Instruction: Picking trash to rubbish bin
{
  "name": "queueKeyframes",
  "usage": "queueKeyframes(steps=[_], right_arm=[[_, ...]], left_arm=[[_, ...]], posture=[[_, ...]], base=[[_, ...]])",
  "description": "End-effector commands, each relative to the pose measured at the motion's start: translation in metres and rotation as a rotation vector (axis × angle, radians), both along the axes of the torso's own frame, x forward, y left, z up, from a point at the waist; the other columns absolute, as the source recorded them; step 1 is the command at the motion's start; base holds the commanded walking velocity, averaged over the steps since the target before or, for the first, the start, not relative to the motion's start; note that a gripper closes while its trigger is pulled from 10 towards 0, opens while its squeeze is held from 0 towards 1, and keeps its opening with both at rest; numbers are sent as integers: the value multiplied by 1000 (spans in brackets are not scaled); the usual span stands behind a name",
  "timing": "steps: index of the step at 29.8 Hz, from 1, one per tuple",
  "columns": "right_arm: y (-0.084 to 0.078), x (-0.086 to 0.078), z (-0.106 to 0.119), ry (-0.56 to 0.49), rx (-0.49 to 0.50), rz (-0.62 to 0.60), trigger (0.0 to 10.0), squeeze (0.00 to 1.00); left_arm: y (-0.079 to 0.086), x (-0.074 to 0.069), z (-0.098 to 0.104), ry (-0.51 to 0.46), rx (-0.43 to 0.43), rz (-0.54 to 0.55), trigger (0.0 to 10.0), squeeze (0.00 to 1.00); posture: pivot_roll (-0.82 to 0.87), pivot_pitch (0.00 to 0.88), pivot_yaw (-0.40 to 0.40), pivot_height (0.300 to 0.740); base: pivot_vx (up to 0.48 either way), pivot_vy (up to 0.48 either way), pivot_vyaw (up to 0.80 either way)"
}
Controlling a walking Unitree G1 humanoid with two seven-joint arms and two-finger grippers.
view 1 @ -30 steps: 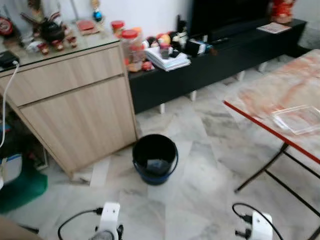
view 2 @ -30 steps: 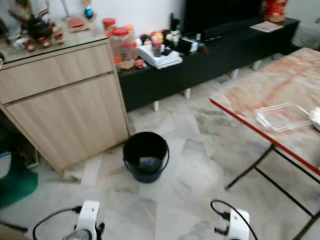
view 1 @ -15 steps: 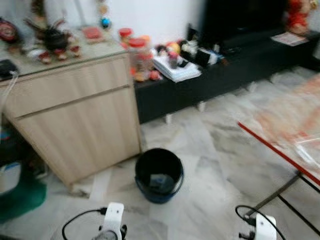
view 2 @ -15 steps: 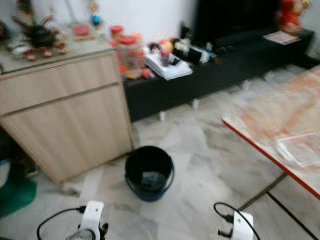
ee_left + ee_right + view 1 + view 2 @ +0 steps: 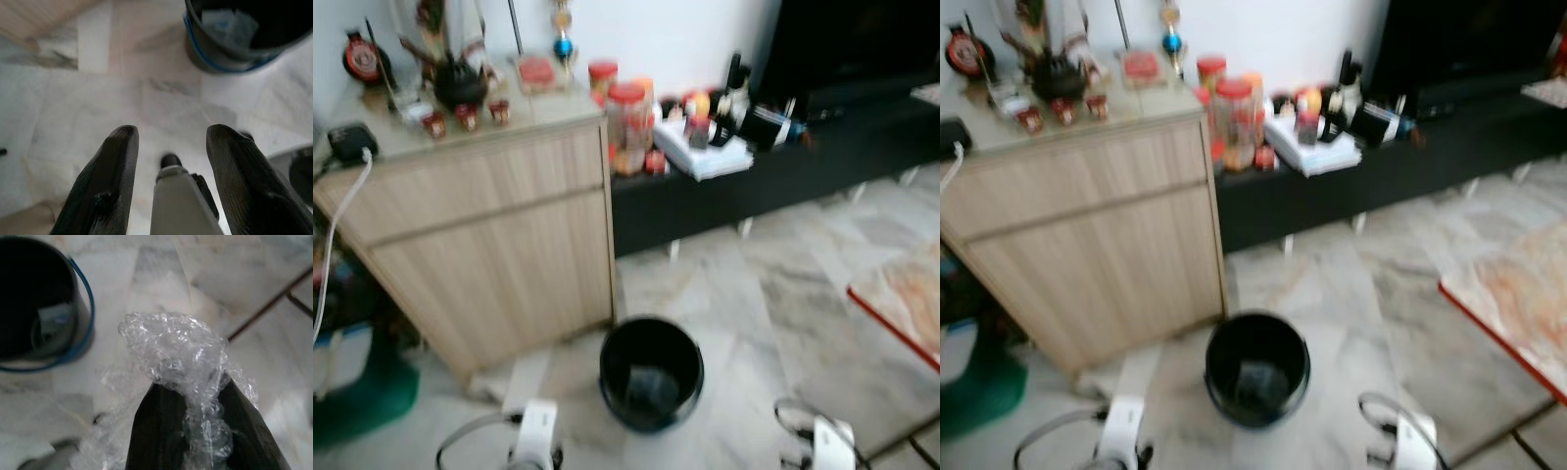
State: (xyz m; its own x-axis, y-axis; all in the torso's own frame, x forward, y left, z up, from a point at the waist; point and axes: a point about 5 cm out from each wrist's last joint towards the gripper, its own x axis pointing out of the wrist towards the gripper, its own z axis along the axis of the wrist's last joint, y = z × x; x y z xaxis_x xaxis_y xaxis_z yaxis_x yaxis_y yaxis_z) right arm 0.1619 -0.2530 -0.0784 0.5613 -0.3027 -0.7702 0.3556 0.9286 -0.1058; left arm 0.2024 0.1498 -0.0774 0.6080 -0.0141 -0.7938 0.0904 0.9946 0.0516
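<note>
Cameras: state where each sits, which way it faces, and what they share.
Left eye view: head, facing down-forward at the cabinet and black bin; both wrists show low.
Right eye view: its stereo twin, same scene.
Left wrist view: along the open left tool, floor beyond.
Right wrist view: along the right tool gripping crumpled plastic wrap.
Shared: all four show the bin.

Black bucket (image 5: 1256, 369) on marble floor (image 5: 1381, 284), near wooden cabinet (image 5: 1087, 225).
</note>
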Motion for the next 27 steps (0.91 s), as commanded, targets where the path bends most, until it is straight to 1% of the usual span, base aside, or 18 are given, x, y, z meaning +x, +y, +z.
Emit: queueKeyframes(steps=[1,6,13,25,27], right_arm=[[7,6,0,-18,17,-1,10000,0],[8,6,0,-20,24,-6,10000,0],[8,8,1,-35,31,-6,10000,0],[8,9,2,-44,26,0,10000,0],[8,9,2,-40,22,12,10000,0]], left_arm=[[12,-5,-3,23,28,23,10000,0],[12,-7,-3,27,27,27,10000,0],[13,-8,-4,32,28,28,10000,0],[12,-9,-4,32,27,31,10000,0],[12,-8,-4,17,13,51,10000,0]], posture=[[-83,22,-29,740],[-84,25,-28,740],[-84,35,-30,740],[-82,39,-31,740],[-86,48,-32,740]], base=[[409,0,0],[412,0,0],[412,0,-748],[408,0,0],[157,0,0]])
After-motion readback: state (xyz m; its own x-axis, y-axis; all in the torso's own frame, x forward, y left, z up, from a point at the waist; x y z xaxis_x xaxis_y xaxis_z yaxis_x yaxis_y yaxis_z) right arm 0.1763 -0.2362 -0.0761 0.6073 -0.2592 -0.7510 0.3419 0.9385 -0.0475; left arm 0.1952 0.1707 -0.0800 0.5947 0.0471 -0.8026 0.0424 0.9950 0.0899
